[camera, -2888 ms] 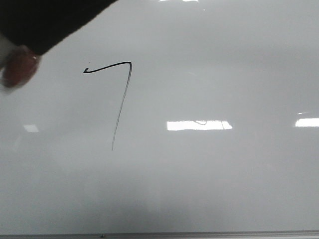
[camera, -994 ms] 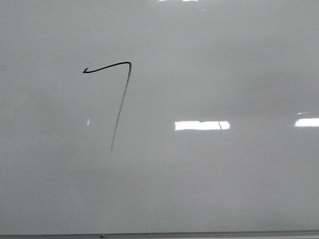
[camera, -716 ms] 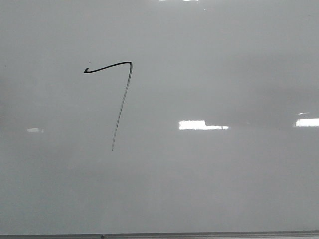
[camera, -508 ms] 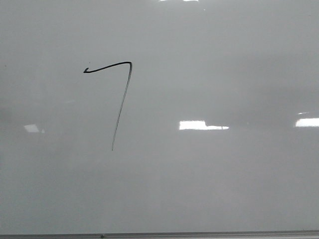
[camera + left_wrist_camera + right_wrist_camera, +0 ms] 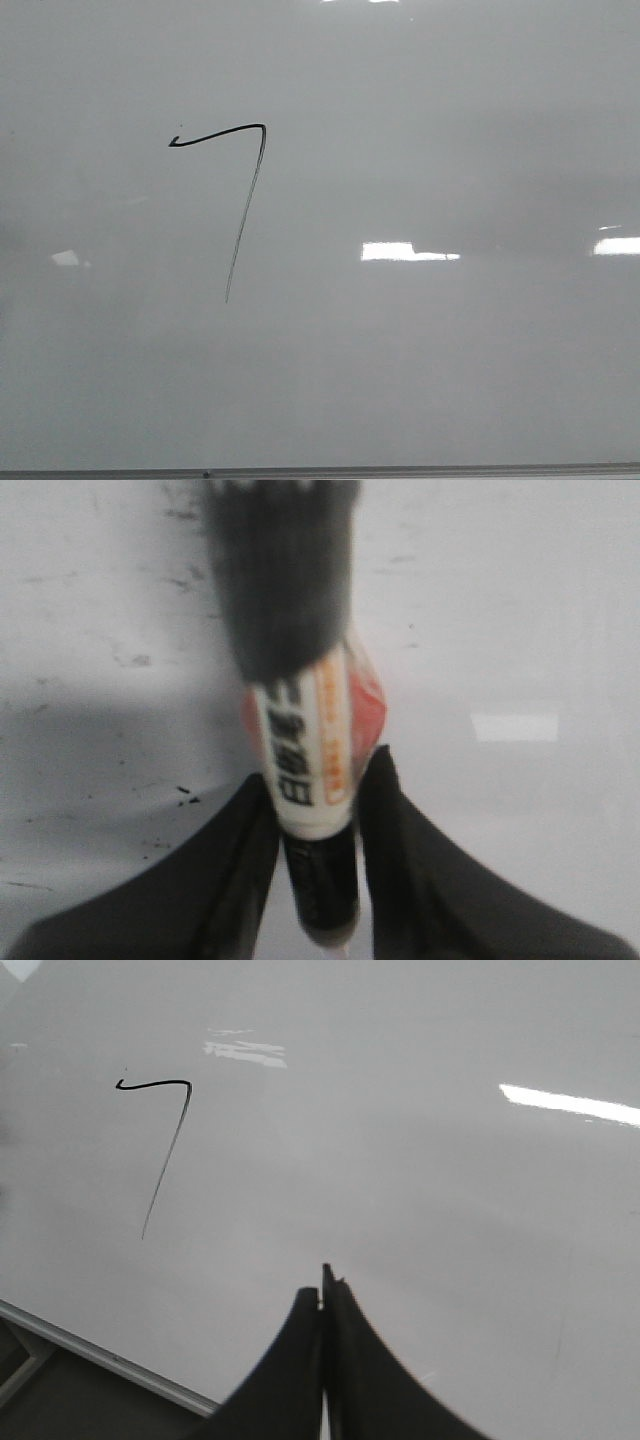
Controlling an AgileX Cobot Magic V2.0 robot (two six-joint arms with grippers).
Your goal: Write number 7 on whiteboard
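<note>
Left arm's swung out of the front view now. The number 7 [image 5: 240,190] sits finished on the whiteboard [image 5: 420,360], off from the right tool [image 5: 322,1305], pinched shut and empty. Left tool [image 5: 318,810] clamps the marker [image 5: 310,750]: light, slick barrel, best gripped mid-body.

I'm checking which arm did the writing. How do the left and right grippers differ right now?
The left gripper is clamped on a marker with a white and orange label; the right gripper holds nothing, its fingers pressed together. The number 7 shows in the right wrist view, but not in the left one. Both have black fingers and hang over the whiteboard.
</note>
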